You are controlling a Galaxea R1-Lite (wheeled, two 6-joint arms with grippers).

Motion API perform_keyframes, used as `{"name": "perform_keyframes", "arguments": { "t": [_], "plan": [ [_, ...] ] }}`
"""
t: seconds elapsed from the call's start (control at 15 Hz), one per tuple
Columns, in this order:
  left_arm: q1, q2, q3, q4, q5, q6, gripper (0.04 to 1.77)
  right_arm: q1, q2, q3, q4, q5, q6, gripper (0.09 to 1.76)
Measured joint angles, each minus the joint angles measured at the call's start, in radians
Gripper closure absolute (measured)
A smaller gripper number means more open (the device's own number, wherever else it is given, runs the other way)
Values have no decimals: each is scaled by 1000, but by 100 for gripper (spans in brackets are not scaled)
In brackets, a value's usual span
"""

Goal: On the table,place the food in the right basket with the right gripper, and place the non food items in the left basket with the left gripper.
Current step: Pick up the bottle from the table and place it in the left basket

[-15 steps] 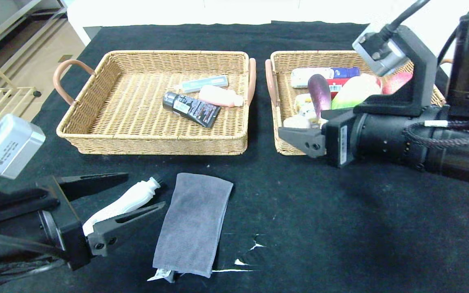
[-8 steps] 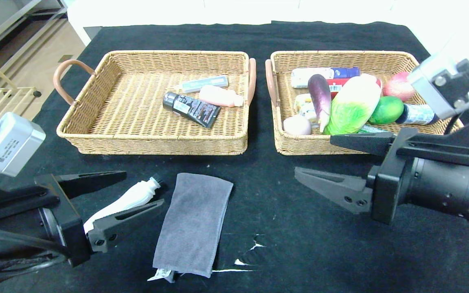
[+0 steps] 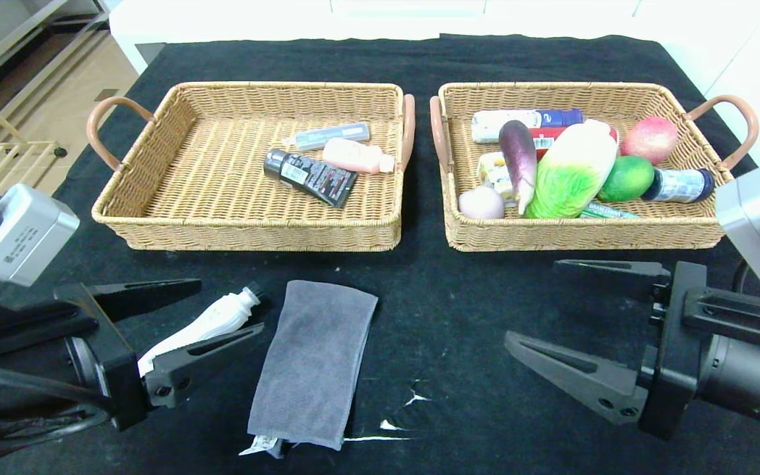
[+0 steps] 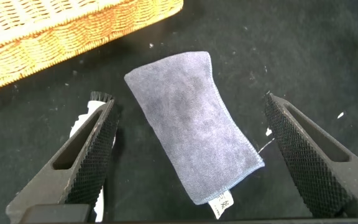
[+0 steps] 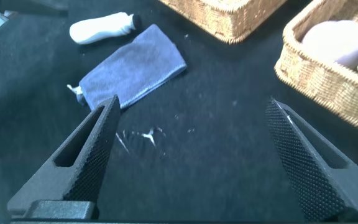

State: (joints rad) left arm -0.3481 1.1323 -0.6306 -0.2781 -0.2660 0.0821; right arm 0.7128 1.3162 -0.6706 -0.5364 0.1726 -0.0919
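Observation:
Two non-food items lie on the black table: a grey towel (image 3: pixel 314 363) and a white tube (image 3: pixel 212 323) just left of it. My left gripper (image 3: pixel 230 307) hovers open over them, holding nothing. In the left wrist view the towel (image 4: pixel 191 143) lies under the gap of the left gripper (image 4: pixel 190 99), and the tube (image 4: pixel 91 115) peeks from behind one finger. My right gripper (image 3: pixel 530 300) stands open and empty over bare cloth in front of the right basket (image 3: pixel 584 231). The right basket holds an eggplant (image 3: pixel 518 155), a cabbage (image 3: pixel 571 171) and other food.
The left basket (image 3: pixel 254 231) holds a dark tube (image 3: pixel 311 177), a pink bottle (image 3: pixel 353 156) and a grey stick. White scuffs (image 3: pixel 393 422) mark the cloth near the towel. The right wrist view shows the towel (image 5: pixel 135 71), the tube (image 5: pixel 101 28) and the right basket's corner (image 5: pixel 328 81).
My right arm has drawn back from over the right basket and come down to the near right of the table, still open. The left gripper has barely moved.

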Motion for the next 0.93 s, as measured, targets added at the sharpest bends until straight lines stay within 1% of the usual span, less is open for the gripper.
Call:
{"name": "perform_keyframes", "arguments": {
  "t": [0.2,0.4,0.53,0.73,0.93],
  "plan": [
    [0,-4,-1,0,2,5,9,-20,0,57,-79,16,5,15],
    [-4,-5,-1,-7,7,11,9,-32,-2,74,-101,20,9,15],
    [-12,-9,-3,-6,44,16,9,-37,-1,81,-102,19,9,15],
    [-20,-9,-4,15,77,19,9,-39,4,82,-102,18,10,15],
    [-21,0,-26,123,163,18,9,-45,6,80,-104,17,10,15]
  ]
}}
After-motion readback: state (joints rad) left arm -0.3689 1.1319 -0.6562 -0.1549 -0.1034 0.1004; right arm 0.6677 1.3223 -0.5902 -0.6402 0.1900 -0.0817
